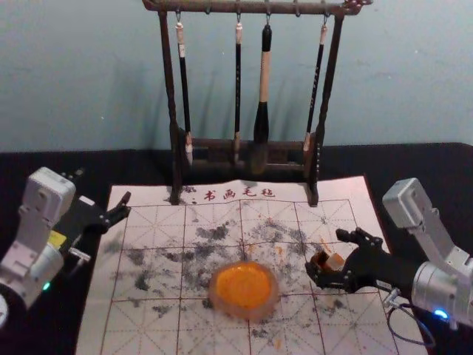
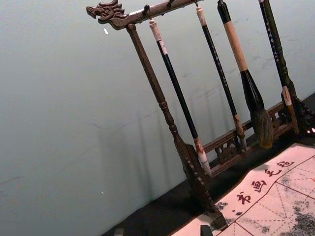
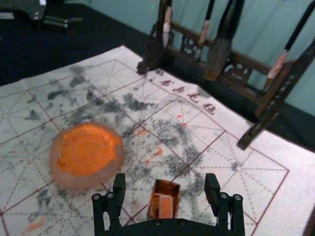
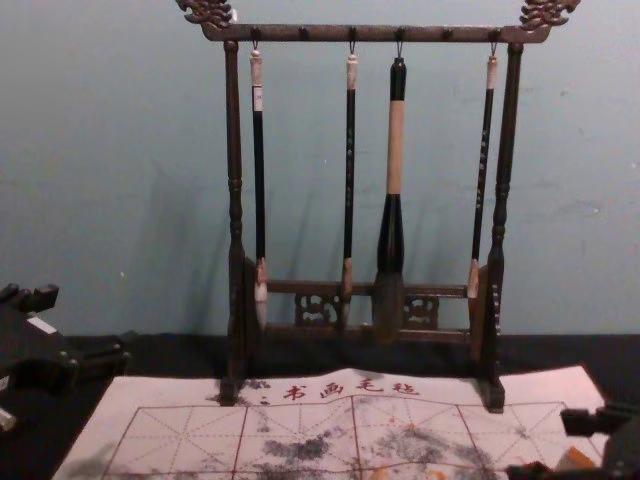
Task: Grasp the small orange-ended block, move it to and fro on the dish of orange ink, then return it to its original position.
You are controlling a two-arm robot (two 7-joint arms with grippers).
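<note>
2 arms | right gripper [image 3: 165, 178] low over the mat [image 3: 246, 169], fingers wide apart, one each side of the block [image 3: 166, 206], not clamped | block near the dish [image 3: 74, 183], not on it | left gripper [image 4: 88, 325] parked by the mat's left edge, fingers apart | looks like just the reach is done; grab, ink rub and put-back likely left

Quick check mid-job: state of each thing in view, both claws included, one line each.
Right claw: open, near the box
Left claw: open, off to the left
Block: in the box, ungripped
Box: open-topped
Dish: uncovered, holding orange ink
Brushes: hanging
Rack: upright
Mat: spread out, stained
</note>
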